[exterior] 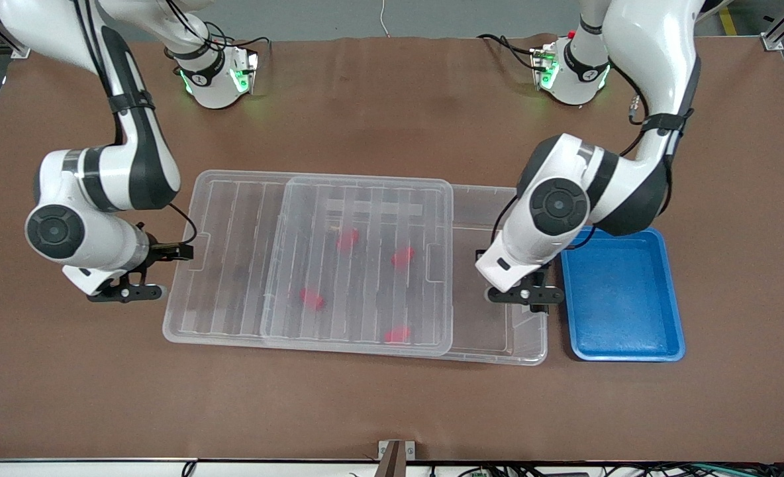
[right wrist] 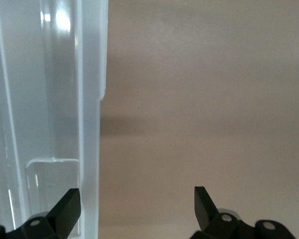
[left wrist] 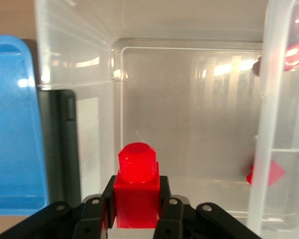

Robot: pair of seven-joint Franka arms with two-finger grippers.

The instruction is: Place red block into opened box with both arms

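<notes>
Front view, two white arms at a brown table (exterior: 392, 411): the left tool (exterior: 523, 293) hangs over the uncovered end of the clear box (exterior: 498, 344), the end toward the left arm's side of the table, with a blue tray (exterior: 624, 331) just beside that end. Left wrist view shows this tool's fingers (left wrist: 168, 211) clamped on the red block (left wrist: 136, 186), its narrower stud pointing away from the tool, above the box's bare floor. The ribbed lid (exterior: 359, 265) lies slid toward the right arm's end, covering most of the box; four more red pieces (exterior: 347, 240) show blurred through it. The right tool (exterior: 127, 291) hangs well past the box's other short end, beside the lid's rim; right wrist view shows its fingers (right wrist: 202, 201) spread wide and holding nothing, one at the clear rim, the other over bare table.
</notes>
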